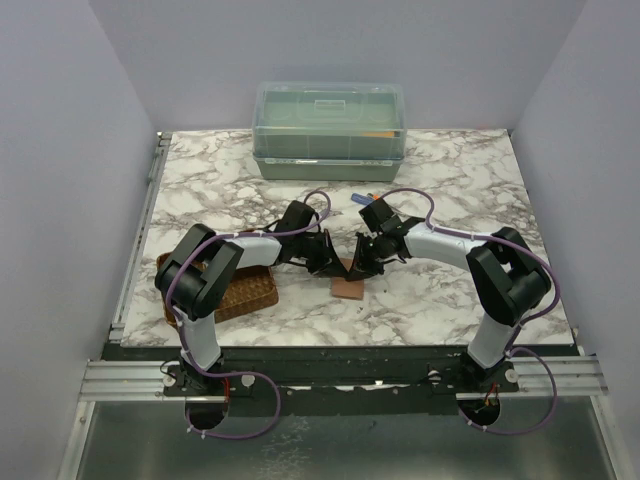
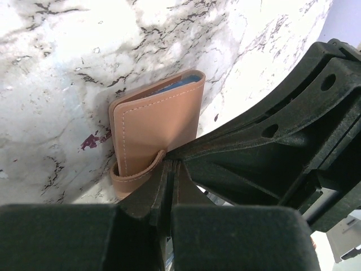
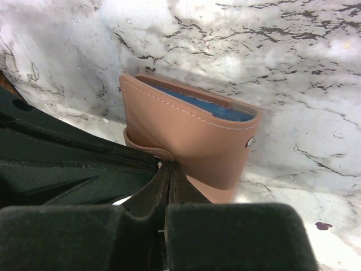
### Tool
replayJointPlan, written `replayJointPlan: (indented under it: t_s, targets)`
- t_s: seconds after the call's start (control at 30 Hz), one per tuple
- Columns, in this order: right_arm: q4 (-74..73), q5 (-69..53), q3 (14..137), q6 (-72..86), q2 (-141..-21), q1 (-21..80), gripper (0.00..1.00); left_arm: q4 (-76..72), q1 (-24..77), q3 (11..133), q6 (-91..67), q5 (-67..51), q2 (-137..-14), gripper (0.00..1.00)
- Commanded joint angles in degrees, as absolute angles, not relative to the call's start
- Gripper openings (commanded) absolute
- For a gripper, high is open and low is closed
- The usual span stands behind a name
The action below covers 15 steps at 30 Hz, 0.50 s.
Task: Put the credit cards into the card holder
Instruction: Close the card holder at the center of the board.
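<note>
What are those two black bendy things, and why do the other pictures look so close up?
They are two robot arms bolted to a marble-patterned table. One picture looks down from above. The other two come from tiny cameras on each wrist, so everything looks big. Both arms meet at a small tan leather card holder. The left gripper and the right gripper each have their fingers shut, pinching it. A light blue card peeks out of it. Also there: a brown woven tray on the left and a green plastic box at the back.
</note>
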State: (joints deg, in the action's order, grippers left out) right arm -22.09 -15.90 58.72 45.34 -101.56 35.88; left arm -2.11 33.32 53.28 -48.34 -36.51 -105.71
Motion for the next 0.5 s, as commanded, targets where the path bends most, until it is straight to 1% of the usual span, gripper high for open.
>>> replayJointPlan:
  t_s: [0.0, 0.2, 0.47]
  targets:
    - [-22.65, -8.95, 57.65, 42.05, -104.50, 35.51, 0.00, 0.44, 33.66, 47.55, -45.97, -23.54, -109.36, 0.00]
    - [-23.18, -9.27, 58.79, 41.36, -103.95, 35.51, 0.00, -4.49, 34.80, 40.34, -47.93, -19.20, -106.90, 0.00]
    - [-24.45, -10.16, 61.51, 40.34, -102.85, 35.50, 0.00, -7.78, 34.58, 36.67, -50.56, -16.94, -109.49, 0.00]
